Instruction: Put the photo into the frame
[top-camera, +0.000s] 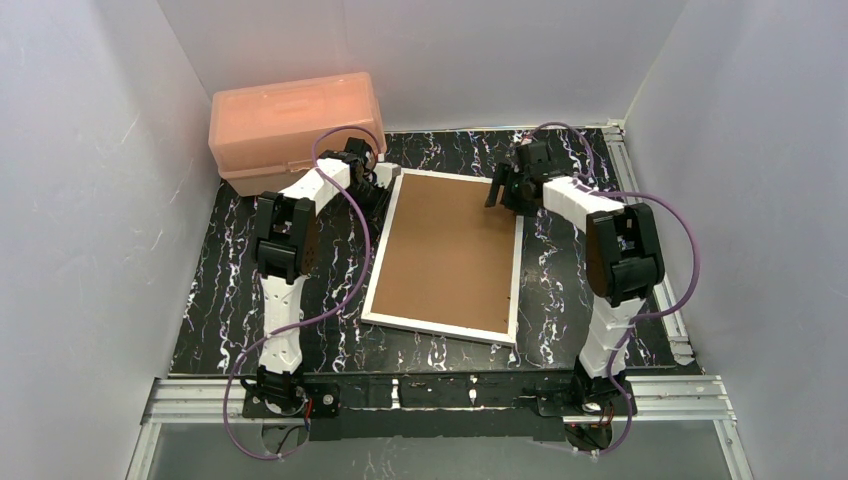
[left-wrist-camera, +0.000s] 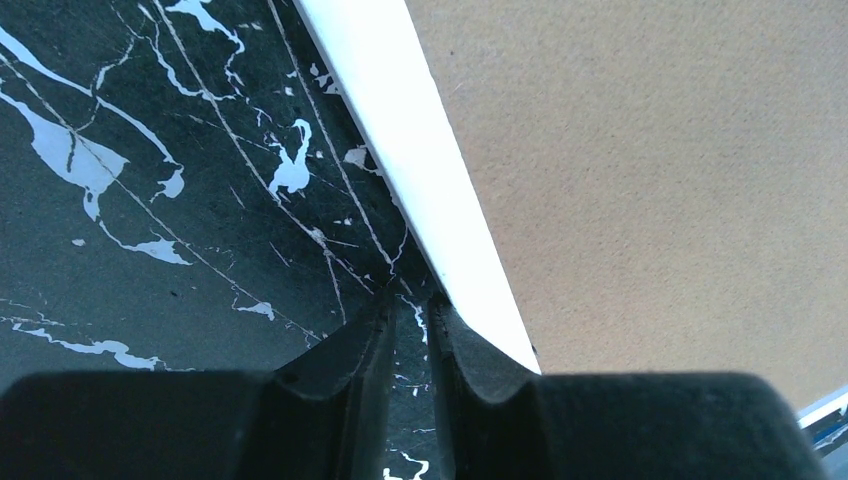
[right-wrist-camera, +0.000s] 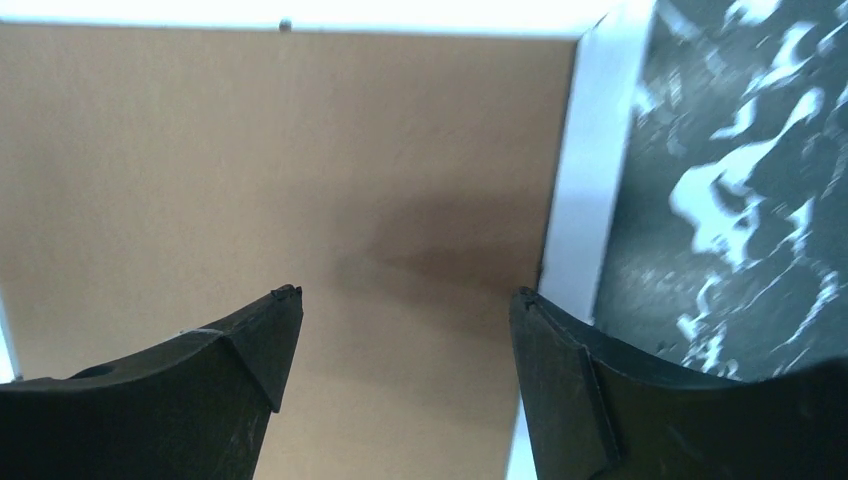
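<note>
The white frame (top-camera: 440, 329) lies flat on the marbled table with a brown backing board (top-camera: 450, 250) filling it; the photo is hidden. My left gripper (top-camera: 384, 179) sits low at the frame's far left corner. In the left wrist view its jaws (left-wrist-camera: 410, 302) stand only a narrow slit apart with bare table between them, the right finger against the frame's white rim (left-wrist-camera: 420, 150). My right gripper (top-camera: 507, 190) hovers over the board's far right part. In the right wrist view it (right-wrist-camera: 405, 295) is wide open and empty above the board (right-wrist-camera: 300, 150), close to the rim (right-wrist-camera: 585, 180).
A salmon-pink plastic box (top-camera: 295, 125) stands at the back left, just behind my left gripper. White walls enclose the table on three sides. Metal rails run along the right edge (top-camera: 640, 200) and the near edge.
</note>
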